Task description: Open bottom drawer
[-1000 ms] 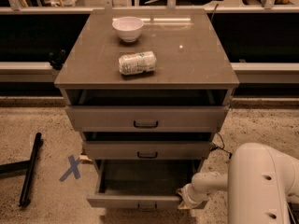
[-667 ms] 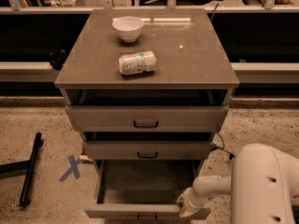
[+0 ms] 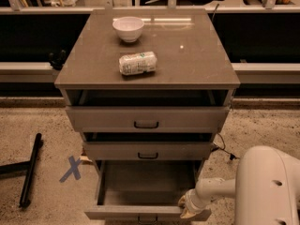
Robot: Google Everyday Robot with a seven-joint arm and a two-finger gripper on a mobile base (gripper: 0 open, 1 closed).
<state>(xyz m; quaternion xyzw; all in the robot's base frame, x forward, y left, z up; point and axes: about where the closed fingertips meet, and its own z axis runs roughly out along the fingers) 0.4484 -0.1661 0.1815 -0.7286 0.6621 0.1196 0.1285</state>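
Bottom drawer (image 3: pixel 145 186) sits at six o'clock in our view, lowest of three. It stands well out from the desk (image 3: pixel 197 64), and we see its plain grey floor bare. Its flat front runs along the lower edge of the view, with the small black handle (image 3: pixel 147 218) cut by that edge.

Next in size, the robot's white body (image 3: pixel 269 186) fills the five o'clock corner. Its pale arm (image 3: pixel 215 189) reaches from there toward nine o'clock. The jaws are at the arm's end, touching the top edge of the bottom drawer's front at its right end, at three o'clock from the handle. The jaws are apart; whether the front is between them, we cannot tell.

Above, the top drawer (image 3: pixel 108 118) and the middle drawer (image 3: pixel 117 150) each stand out a little, with a dark gap over each.

On the floor at eight o'clock we see a black bar (image 3: pixel 30 170), and just beside it a blue cross mark (image 3: pixel 71 168).

On the desk a wrapped packet (image 3: pixel 138 63) lies on its side, and a white bowl (image 3: pixel 128 28) stands upright at twelve o'clock from it, apart.
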